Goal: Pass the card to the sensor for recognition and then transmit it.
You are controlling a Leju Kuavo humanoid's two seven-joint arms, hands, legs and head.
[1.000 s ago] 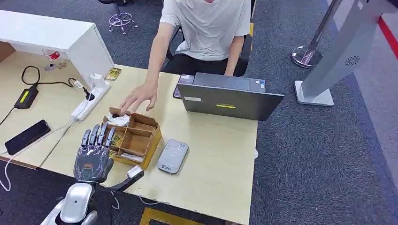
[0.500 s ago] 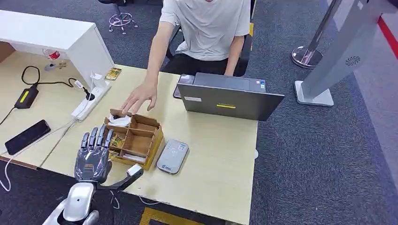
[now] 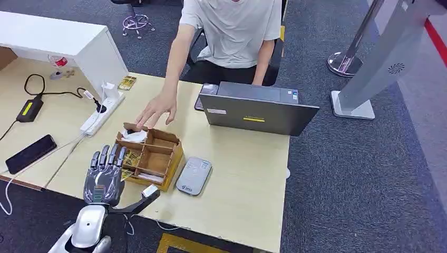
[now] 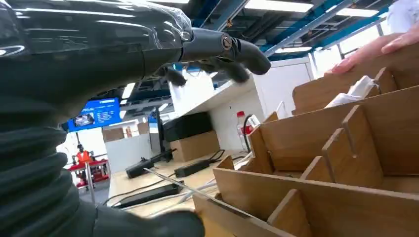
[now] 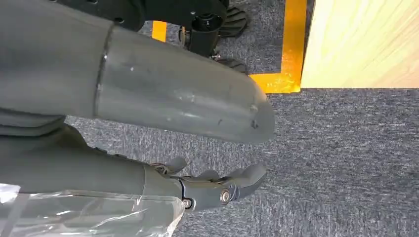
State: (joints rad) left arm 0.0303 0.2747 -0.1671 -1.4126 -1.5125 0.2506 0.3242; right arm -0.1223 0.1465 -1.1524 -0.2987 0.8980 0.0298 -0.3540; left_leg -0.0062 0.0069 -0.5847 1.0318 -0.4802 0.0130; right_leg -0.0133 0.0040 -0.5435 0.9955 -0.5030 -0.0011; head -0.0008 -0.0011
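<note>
The table carried a wooden organizer box near its front left corner, a grey sensor just beside it, and a laptop at the far edge.

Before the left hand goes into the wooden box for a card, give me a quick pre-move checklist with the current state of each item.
1. Left hand empty, fingers apart: ok.
2. Left hand lined up with the wooden box: ok, its fingers reach over the near-left edge.
3. Card to pick visible: cannot tell; yellowish items lie in a left compartment, too small to identify.
4. Box free of other hands: not ok, a person's hand rests at the far-left corner by white paper.
5. Sensor reachable: ok, the grey reader lies flat on the table beside the box.
6. Right hand out of the way: ok, hanging over the carpet, holding nothing.
</note>
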